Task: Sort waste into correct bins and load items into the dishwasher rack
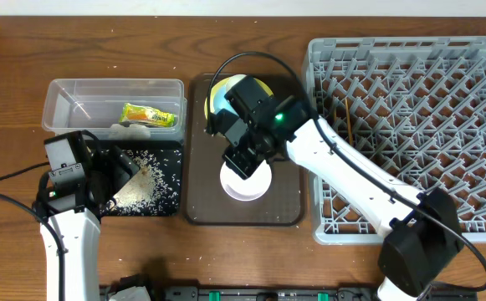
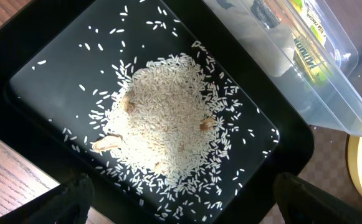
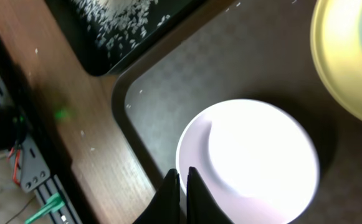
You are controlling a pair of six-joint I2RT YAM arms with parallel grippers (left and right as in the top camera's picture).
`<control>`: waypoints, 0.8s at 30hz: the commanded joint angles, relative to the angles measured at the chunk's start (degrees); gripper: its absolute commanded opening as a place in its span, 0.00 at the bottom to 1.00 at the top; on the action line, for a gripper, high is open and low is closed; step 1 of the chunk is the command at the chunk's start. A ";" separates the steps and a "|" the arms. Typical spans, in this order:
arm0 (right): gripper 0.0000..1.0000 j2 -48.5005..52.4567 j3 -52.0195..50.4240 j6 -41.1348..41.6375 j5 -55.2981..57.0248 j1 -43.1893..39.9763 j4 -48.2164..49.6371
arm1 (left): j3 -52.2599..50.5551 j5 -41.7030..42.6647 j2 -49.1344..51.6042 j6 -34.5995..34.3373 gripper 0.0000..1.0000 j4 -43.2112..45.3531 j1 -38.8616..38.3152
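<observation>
A white bowl [image 1: 247, 186] [image 3: 261, 162] sits on the dark brown serving tray [image 1: 289, 209]. My right gripper [image 1: 244, 159] [image 3: 182, 177] hovers at the bowl's near rim, fingers together but for a hairline slit; contact with the rim is unclear. The yellow plate [image 1: 212, 99] [image 3: 349, 56], with a light blue bowl on it, lies at the tray's far end, mostly under the arm. My left gripper [image 1: 113, 171] [image 2: 199, 202] stands wide open over the black tray [image 1: 171, 180] [image 2: 43, 68], which holds a heap of rice [image 2: 168, 118]. The snack wrapper [image 1: 149, 114] [image 2: 308, 43] lies in the clear tub [image 1: 67, 96].
The grey dishwasher rack [image 1: 410, 125] fills the right side, with chopsticks [image 1: 347, 117] lying near its left edge. Some white tissue [image 1: 132, 128] shows at the tub's front wall. Equipment and cables run along the table's front edge.
</observation>
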 commanded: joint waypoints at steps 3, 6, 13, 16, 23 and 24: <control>0.11 -0.76 -0.63 -0.98 5.05 3.39 -1.01 | 0.79 -0.92 0.07 -0.31 0.95 -0.17 0.26; 0.25 -0.76 -2.38 -1.01 10.10 5.53 -0.66 | 0.79 -0.92 0.07 -0.31 0.95 -0.17 0.26; 0.35 -0.74 -9.20 -1.01 17.25 9.68 4.31 | 0.79 -0.92 0.07 -0.31 0.95 -0.17 0.26; 0.35 -0.74 -12.28 -1.25 19.37 10.56 8.00 | 0.79 -0.92 0.07 -0.31 0.95 -0.17 0.26; 0.34 -0.74 -17.84 -2.73 19.58 10.62 14.27 | 0.79 -0.92 0.07 -0.31 0.95 -0.17 0.26; 0.34 -0.74 -18.34 -2.73 19.58 10.62 14.73 | 0.79 -0.92 0.07 -0.31 0.95 -0.17 0.26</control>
